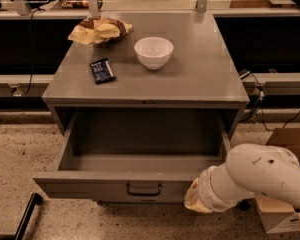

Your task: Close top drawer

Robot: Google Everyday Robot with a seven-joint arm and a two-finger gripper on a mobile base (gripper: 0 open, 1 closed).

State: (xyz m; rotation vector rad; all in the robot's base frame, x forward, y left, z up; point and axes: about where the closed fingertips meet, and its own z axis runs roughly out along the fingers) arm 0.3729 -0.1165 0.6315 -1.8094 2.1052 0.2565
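Observation:
The top drawer (90, 188) of the grey metal cabinet is pulled well out and its inside is empty. Its flat front faces me, with a dark loop handle (144, 189) at the centre. My white arm (262, 176) comes in from the lower right. My gripper (194, 202) is at the arm's tan end, against the right lower part of the drawer front, to the right of the handle. Most of it is hidden by the arm.
On the cabinet top (200, 79) stand a white bowl (153, 51), a dark blue snack packet (102, 70) and a crumpled brown chip bag (100, 30). A cardboard box (285, 204) sits on the floor at the right. Cables (255, 96) hang at the cabinet's right side.

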